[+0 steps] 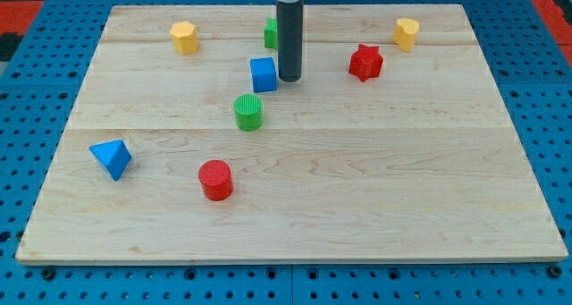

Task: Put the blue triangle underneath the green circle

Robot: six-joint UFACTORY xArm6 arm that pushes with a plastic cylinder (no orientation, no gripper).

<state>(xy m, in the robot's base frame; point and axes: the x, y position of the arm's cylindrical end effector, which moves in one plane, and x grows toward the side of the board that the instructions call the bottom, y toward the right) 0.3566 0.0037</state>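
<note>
The blue triangle lies near the board's left edge, below centre height. The green circle stands left of the board's middle, well to the right of and above the triangle. My rod comes down from the view's top, and my tip rests on the board just right of a blue cube, above and right of the green circle. The tip is far from the blue triangle.
A red cylinder stands below the green circle. A green block is partly hidden behind the rod. A yellow block is at top left, a yellow heart at top right, a red star right of the rod.
</note>
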